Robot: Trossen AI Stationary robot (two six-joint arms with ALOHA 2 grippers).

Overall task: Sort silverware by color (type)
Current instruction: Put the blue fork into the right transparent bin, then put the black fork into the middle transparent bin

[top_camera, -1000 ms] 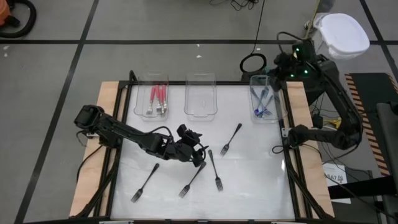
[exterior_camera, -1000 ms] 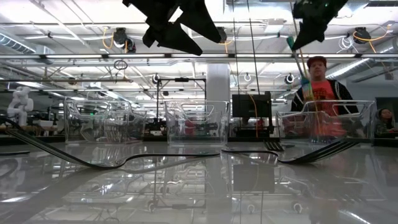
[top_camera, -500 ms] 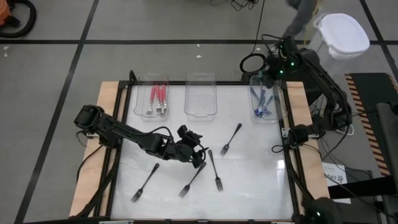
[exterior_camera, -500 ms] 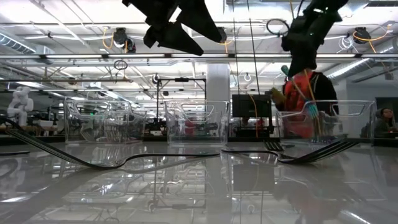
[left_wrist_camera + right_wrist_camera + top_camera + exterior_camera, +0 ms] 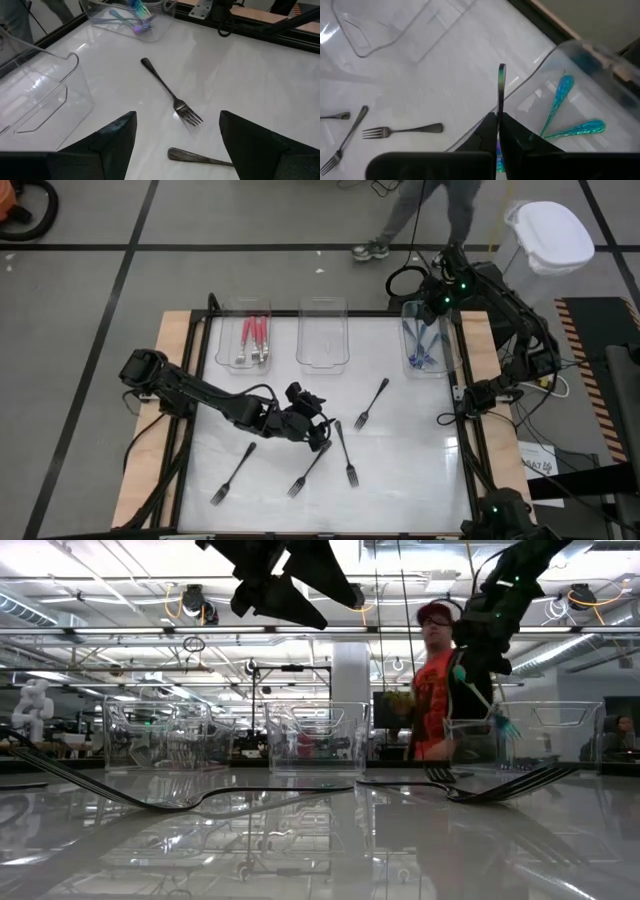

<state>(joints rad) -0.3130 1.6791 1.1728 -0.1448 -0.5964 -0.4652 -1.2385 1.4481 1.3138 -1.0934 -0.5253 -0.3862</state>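
My left gripper (image 5: 312, 420) (image 5: 175, 150) hovers open over the middle of the table, above several black forks lying flat: one (image 5: 372, 402) (image 5: 171, 92), one (image 5: 345, 452), one (image 5: 310, 468) and one (image 5: 232, 472). My right gripper (image 5: 433, 304) (image 5: 498, 119) (image 5: 478, 658) is over the right clear tray (image 5: 446, 340), shut on a blue-teal fork (image 5: 487, 702). More blue-teal forks (image 5: 559, 104) lie in that tray. Red forks (image 5: 255, 338) lie in the left tray. The middle tray (image 5: 323, 358) holds nothing. My right gripper pinches the blue-teal fork between its two fingers (image 5: 487, 131), coming from above. One slim rounded end (image 5: 501, 80) sticks out past the fingertips. The fork is lifted clear and slants over the right tray's wall (image 5: 540, 75), its other end (image 5: 505, 726) lower.
Three clear trays stand in a row along the far edge. A person (image 5: 435, 680) (image 5: 420, 210) walks just beyond that edge. Wooden side boards (image 5: 172, 350) and the black frame bound the white table. Bare table lies to the right of the forks (image 5: 420, 450).
My right gripper has moved toward the table's left and down over the right tray. The blue-teal fork it holds has tipped from nearly upright to slanted and sits lower. The person behind the far edge has walked toward the left.
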